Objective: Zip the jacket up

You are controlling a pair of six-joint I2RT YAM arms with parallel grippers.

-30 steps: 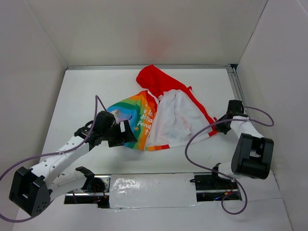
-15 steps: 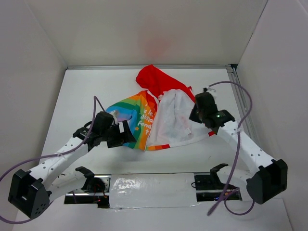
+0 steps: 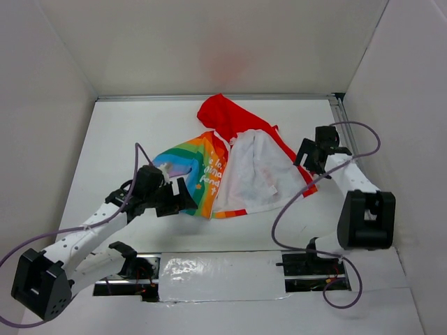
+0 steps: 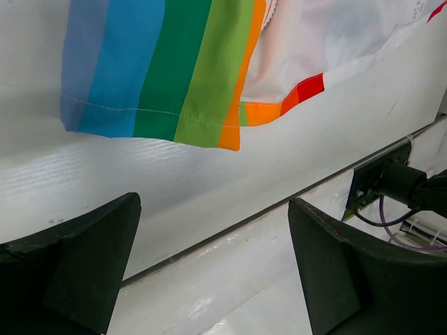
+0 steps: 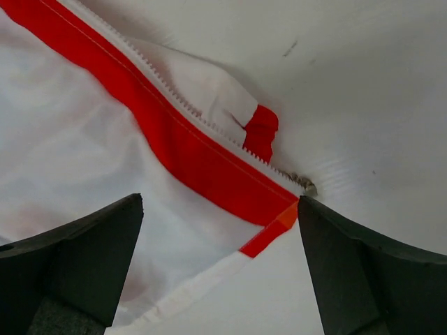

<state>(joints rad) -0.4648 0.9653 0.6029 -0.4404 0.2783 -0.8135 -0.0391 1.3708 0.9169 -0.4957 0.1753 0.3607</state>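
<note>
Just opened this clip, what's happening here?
Two robot arms are working on a small hooded jacket with a red hood, one rainbow-striped half and one white half. It lies spread open and unzipped on the white table. The left gripper hovers open at the rainbow hem; the right gripper hovers open over the red-edged zipper teeth at the other front edge. Neither holds anything.

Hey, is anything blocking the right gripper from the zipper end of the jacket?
Nothing visible. The open right gripper hovers over the zipper end of the jacket, with only bare table beside it.
</note>
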